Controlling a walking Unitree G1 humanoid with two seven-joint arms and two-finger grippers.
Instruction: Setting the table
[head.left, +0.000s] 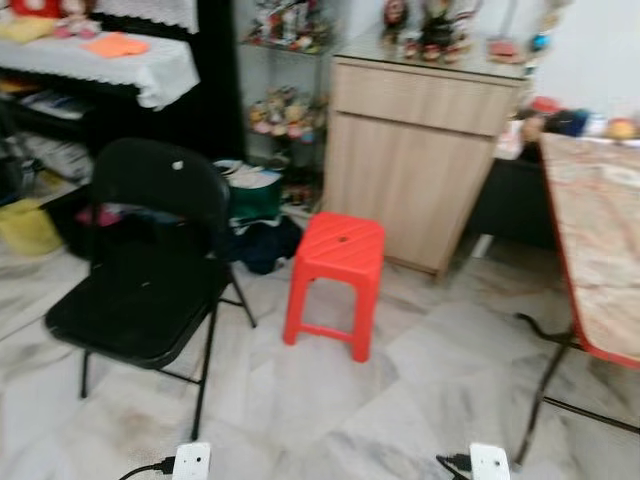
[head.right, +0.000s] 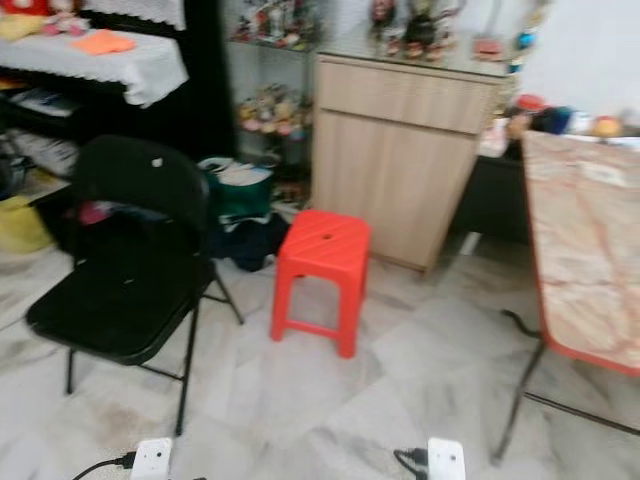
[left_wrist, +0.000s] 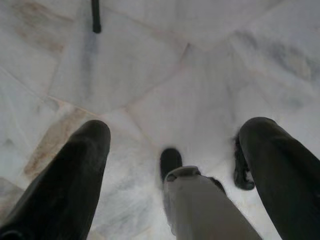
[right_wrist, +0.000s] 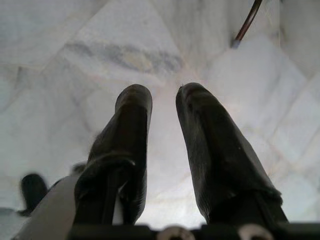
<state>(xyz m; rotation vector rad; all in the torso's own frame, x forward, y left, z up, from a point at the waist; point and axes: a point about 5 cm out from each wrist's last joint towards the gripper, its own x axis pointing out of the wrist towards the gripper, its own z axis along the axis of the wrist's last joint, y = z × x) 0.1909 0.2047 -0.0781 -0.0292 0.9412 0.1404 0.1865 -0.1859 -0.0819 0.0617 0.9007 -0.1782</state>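
Marble floor (head.left: 330, 400) lies closest, and both arms hang idle over it: the left gripper (left_wrist: 175, 150) has its fingers spread wide with nothing between them, the right gripper (right_wrist: 164, 115) has its fingers slightly parted, also bare. To the right stands the folding table (head.left: 600, 250), its patterned top bare where visible. Left of it sit a black folding chair (head.left: 140, 270) and a red stool (head.left: 338, 270). No tableware is in hand, so this looks like the walking stage; next comes fetching something to lay.
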